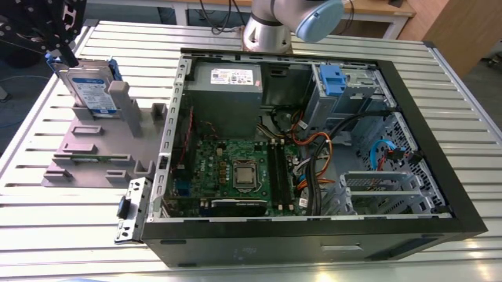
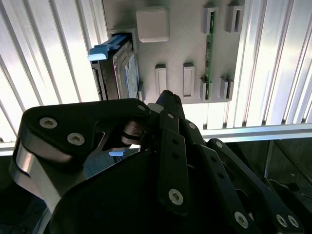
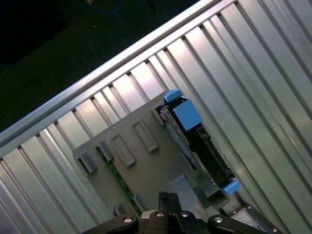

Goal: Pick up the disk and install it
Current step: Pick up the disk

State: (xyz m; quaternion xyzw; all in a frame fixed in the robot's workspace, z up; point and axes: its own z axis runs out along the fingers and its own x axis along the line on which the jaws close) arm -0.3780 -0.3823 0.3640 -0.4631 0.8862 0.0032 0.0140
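The disk (image 1: 88,88) is held upright on its edge in the grey plastic stand (image 1: 86,147), which is set on the slatted metal bench (image 1: 63,223) just beside the open computer case (image 1: 274,244), at the exterior view's left. The claw (image 1: 67,54) is seen at the disk's top edge. Whether it is spread or pressed together cannot be told.

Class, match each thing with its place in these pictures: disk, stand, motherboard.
Things:
1. disk
2. stand
3. motherboard

Places:
A. lying flat inside the case
B. upright, slotted into the stand
C. on the slatted table, beside the case

Pairs: 1-B, 2-C, 3-A
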